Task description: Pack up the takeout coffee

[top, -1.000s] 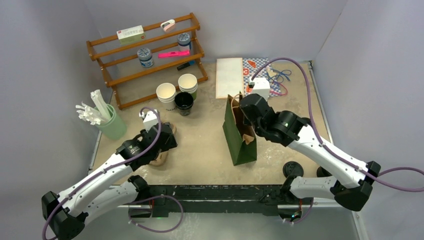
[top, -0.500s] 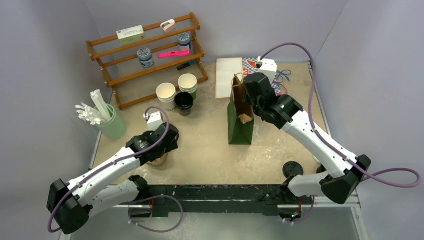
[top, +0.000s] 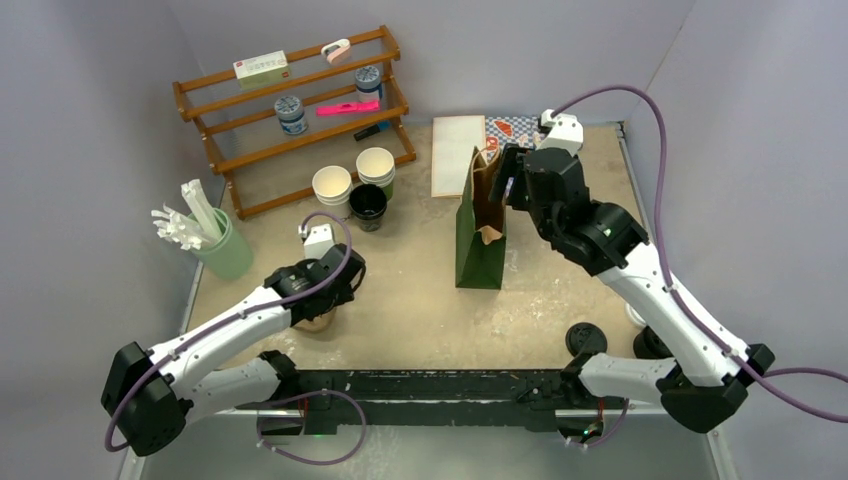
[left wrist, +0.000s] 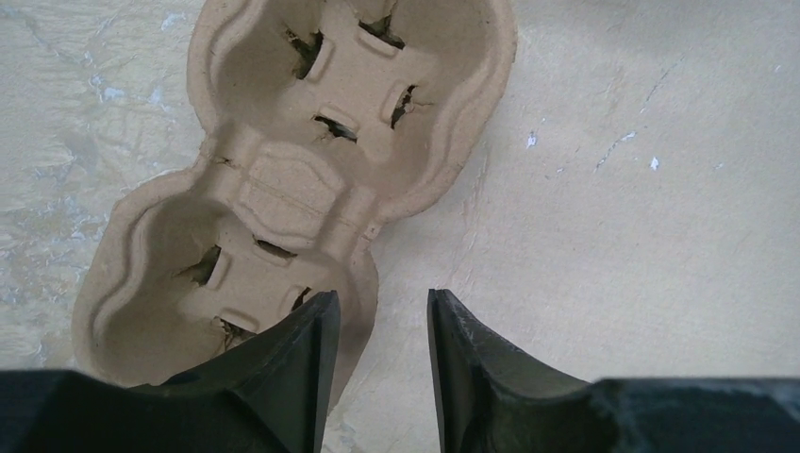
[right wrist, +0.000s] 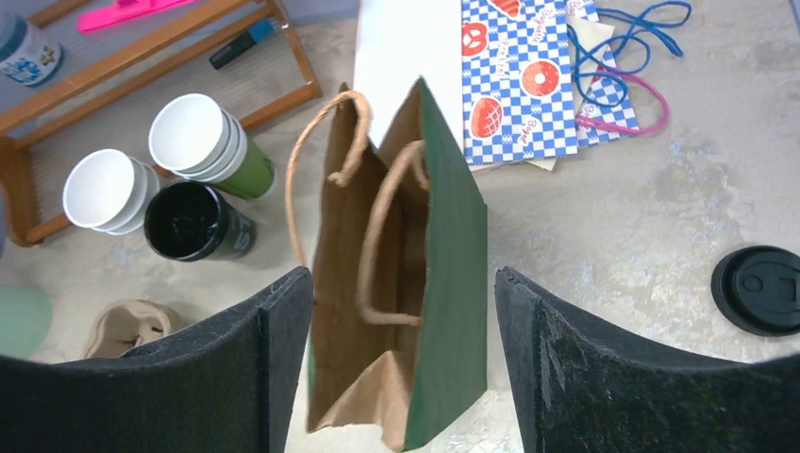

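The left gripper [left wrist: 379, 311] hangs low over the pulp cup carrier [left wrist: 283, 189], well to the left of the paper bag [top: 480, 255]. Its jaws stand half apart with nothing in them, one finger above the carrier's near rim and the other above bare table [left wrist: 613, 189]. To lift it cleanly, I'd set the rim wall squarely between the fingers before closing — a shallow pinch could slip off. The right gripper [right wrist: 401, 278] stands wide and empty above the bag's mouth, a finger on either side. No lidded green cup shows: green cups [right wrist: 247, 172] sit lidless behind and left of the bag, and a black lid [right wrist: 762, 290] lies alone to the bag's right.
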Controlling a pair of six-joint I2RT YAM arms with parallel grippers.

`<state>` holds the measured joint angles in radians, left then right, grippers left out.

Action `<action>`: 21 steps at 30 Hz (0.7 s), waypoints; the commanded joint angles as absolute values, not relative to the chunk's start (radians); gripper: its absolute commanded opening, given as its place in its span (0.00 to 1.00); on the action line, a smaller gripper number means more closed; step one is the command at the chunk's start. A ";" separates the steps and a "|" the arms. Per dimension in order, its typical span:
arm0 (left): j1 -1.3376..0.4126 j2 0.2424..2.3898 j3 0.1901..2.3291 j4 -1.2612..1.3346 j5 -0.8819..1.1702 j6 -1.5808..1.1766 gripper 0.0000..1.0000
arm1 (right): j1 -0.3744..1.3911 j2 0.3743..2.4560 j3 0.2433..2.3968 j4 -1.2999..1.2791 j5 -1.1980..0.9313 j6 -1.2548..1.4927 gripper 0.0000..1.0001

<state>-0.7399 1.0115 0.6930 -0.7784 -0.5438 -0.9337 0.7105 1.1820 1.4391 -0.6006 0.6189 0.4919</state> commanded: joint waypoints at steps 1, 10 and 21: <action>-0.733 1.035 0.686 -0.762 -0.573 -0.908 0.41 | 0.708 1.151 1.492 -0.609 0.559 0.448 0.73; -0.733 1.068 0.671 -0.738 -0.573 -0.912 0.28 | 0.707 1.124 1.490 -0.609 0.495 0.442 0.62; -0.735 0.985 0.779 -0.808 -0.524 -0.885 0.02 | 0.707 1.176 1.587 -0.606 0.187 0.399 0.49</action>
